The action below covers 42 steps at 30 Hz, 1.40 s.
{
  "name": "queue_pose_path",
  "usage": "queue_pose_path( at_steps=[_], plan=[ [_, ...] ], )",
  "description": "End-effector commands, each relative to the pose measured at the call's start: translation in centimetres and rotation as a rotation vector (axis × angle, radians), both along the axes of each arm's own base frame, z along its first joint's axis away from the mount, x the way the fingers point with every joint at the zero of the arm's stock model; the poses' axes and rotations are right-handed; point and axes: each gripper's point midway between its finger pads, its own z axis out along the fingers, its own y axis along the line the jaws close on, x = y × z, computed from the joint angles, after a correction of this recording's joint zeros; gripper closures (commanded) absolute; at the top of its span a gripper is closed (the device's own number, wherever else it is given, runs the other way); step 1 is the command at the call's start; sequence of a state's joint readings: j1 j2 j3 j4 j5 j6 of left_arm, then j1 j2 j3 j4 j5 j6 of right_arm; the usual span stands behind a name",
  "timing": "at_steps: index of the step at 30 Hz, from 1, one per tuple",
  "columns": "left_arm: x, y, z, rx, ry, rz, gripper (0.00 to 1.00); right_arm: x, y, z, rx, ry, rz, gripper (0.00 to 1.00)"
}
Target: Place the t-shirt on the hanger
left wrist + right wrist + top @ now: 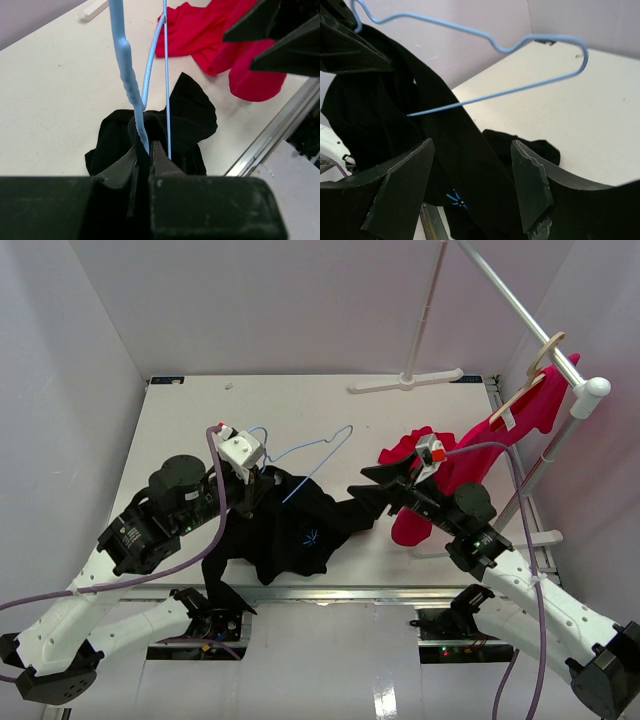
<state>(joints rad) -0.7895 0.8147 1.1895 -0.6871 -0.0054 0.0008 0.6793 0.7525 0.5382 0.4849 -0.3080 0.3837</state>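
T-shirt (295, 530), soft and limp, hangs bunched on the hanger (318, 467) over the worktop's (330, 405) near middle; left jaws pinch the thin springy wire, right jaws spread around a fold; I'd grip near the collar

L tool (145, 152) clamped tight, R tool (470, 170) w/ jaws spread, arms angled inward.

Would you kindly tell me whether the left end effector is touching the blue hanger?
Touching. The left wrist view shows the left end effector closed on the hanger, its blue wire pinched between the fingertips.
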Motion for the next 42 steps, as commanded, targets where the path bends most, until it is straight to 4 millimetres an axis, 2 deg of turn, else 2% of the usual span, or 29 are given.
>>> queue_pose_path(
  at_steps=[1,4,9,12,17,21,24,26,29,36,38,42],
  plan=[
    [1.6,1.0,1.6,-0.089,-0.056,0.127,1.00,1.8,2.4,2.5,0.005,0.020,-0.096,0.30],
    [1.6,1.2,1.5,-0.116,-0.066,0.140,1.00,2.0,4.7,0.8,-0.055,0.068,-0.095,0.30],
    [1.2,1.2,2.3,-0.161,-0.083,0.130,1.00,1.5,7.0,0.0,-0.076,0.077,-0.149,0.35],
    [1.1,0.8,2.2,-0.170,-0.069,0.115,1.00,1.8,7.3,-0.2,-0.061,0.093,-0.204,0.41],
    [1.3,1.0,2.2,-0.183,-0.062,0.139,1.00,1.1,8.6,-0.8,-0.077,0.089,-0.231,0.53],
    [1.5,1.3,2.4,-0.191,-0.065,0.160,1.00,-0.1,9.0,-1.4,-0.087,0.063,-0.239,0.66],
    [1.6,1.4,2.6,-0.191,-0.066,0.165,1.00,-1.8,9.4,-1.9,-0.090,0.035,-0.201,0.71],
    [1.5,1.4,2.5,-0.188,-0.063,0.164,1.00,-2.6,9.5,-1.5,-0.067,0.022,-0.179,0.70],
    [1.4,1.3,2.5,-0.193,-0.062,0.157,1.00,-3.6,10.1,-2.2,-0.054,0.022,-0.154,0.64],
    [1.3,1.4,2.8,-0.198,-0.068,0.158,1.00,-3.3,11.7,-4.0,-0.105,0.055,-0.170,0.61],
    [1.2,1.5,2.9,-0.202,-0.069,0.154,1.00,-3.3,12.1,-4.3,-0.111,0.059,-0.168,0.56],
    [1.0,1.5,2.7,-0.204,-0.066,0.151,1.00,-2.6,12.3,-5.0,-0.129,0.076,-0.222,0.58]
  ],
)
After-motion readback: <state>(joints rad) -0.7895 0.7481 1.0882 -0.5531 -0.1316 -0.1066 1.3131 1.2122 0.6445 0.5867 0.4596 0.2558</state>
